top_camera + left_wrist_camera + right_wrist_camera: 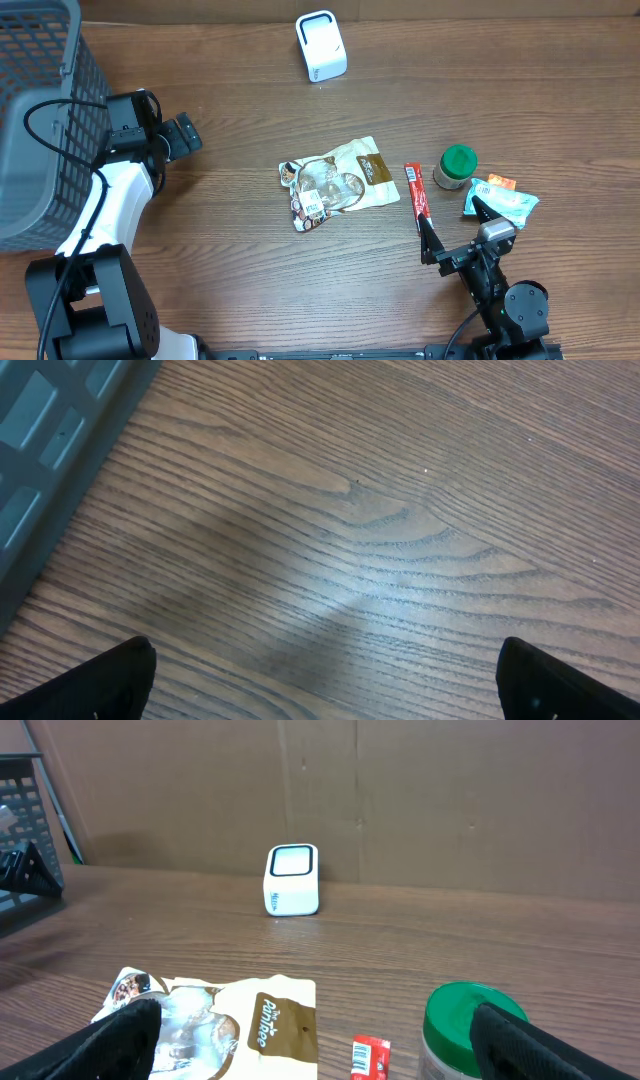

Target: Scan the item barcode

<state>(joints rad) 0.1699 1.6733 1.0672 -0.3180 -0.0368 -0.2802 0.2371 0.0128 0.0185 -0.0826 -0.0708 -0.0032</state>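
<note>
1. Brown wood-grain table (250,270) fills the overhead view, its grain running side to side.
2. Behind its far edge, a plain brown wall (480,790) — matte, two vertical seams.
3. Left wrist view: a soft pale sheen on the tabletop.

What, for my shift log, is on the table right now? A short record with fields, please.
scanner: small white box scanner, far side, upright
basket: grey mesh basket, far left
items: snack pouch at centre; red stick packet, green-lidded jar and teal packet to its right
left gripper: left gripper open, empty, beside the basket
right gripper: right gripper open, empty, near the red stick packet
scan: not yet begun
</note>
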